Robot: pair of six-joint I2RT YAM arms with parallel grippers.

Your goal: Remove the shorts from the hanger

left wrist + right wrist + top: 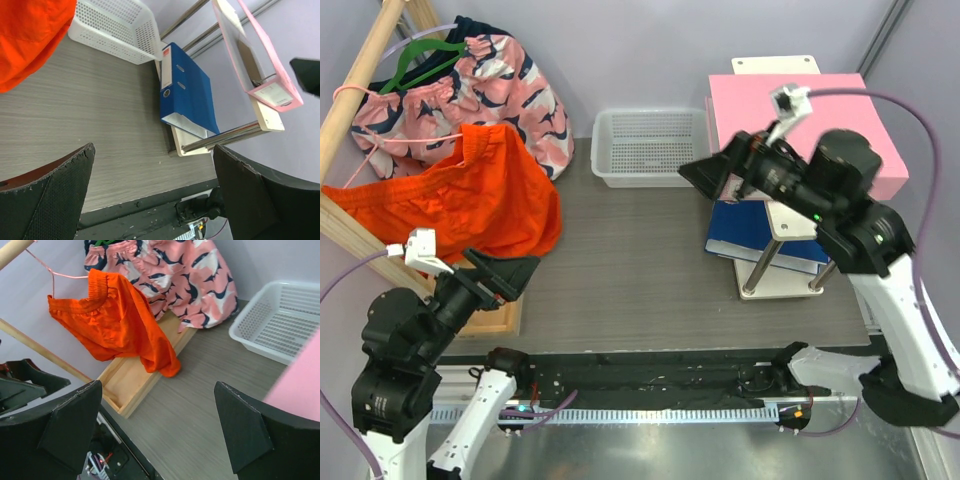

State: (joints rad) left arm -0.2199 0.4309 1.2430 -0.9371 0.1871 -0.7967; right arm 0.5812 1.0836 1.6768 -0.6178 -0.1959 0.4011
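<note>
The bright orange shorts (470, 195) hang from the thin pale pink hanger (354, 92), whose hook sits over a slanted wooden rod at the far left. One leg droops down to the table. The right wrist view shows the shorts (120, 325) and the hanger wire (65, 275) above their waistband. A corner of the shorts (30, 35) shows in the left wrist view. My left gripper (515, 272) is open and empty, raised and just in front of the shorts. My right gripper (705, 172) is open and empty, raised at the right and facing the shorts across the table.
A pink garment with a navy-and-white pattern (510, 85) hangs on a green hanger (420, 55) behind the shorts. The rack's wooden base (130, 380) lies under them. A white mesh basket (645, 145) stands at the back. A pink binder (820, 110) on a metal stand and a blue binder (187, 92) are at the right.
</note>
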